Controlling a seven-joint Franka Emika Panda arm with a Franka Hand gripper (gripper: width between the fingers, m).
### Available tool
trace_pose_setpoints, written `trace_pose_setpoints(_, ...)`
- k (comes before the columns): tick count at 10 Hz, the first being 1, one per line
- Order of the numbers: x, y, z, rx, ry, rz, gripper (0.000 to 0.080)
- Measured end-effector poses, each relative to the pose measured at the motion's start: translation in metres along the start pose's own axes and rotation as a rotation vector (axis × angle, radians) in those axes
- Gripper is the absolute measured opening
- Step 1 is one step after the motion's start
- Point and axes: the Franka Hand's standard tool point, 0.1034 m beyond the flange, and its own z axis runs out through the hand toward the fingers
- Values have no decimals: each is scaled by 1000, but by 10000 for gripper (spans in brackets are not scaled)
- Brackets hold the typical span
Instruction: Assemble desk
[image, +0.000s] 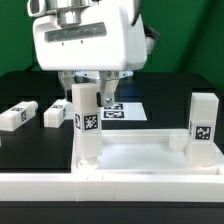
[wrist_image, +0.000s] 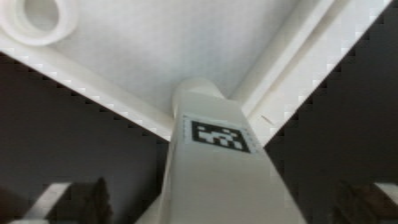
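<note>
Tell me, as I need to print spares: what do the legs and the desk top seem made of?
Legs: likely hard white plastic, matte with slight sheen; uniform colour, crisp blocky edges. Their tags look like printed paper stickers, black-and-white. Desk top: seemingly the same smooth white plastic, rim and floor one colour; moulded or printed, I can't tell.

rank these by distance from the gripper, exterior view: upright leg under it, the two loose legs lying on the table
1. upright leg, right below the gripper.
2. inner loose leg, on the exterior view's left.
3. outer loose leg, farther left, near the edge.
</note>
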Motion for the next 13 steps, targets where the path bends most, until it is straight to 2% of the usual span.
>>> trace_pose_setpoints(3, -1, -2, 1, 0, 1, -258, 649)
trace_pose_setpoints(8, -1, -3, 0, -33, 7, -693, 649)
trace_pose_setpoints(13, 1, -2, 0, -43, 6, -1001, 649)
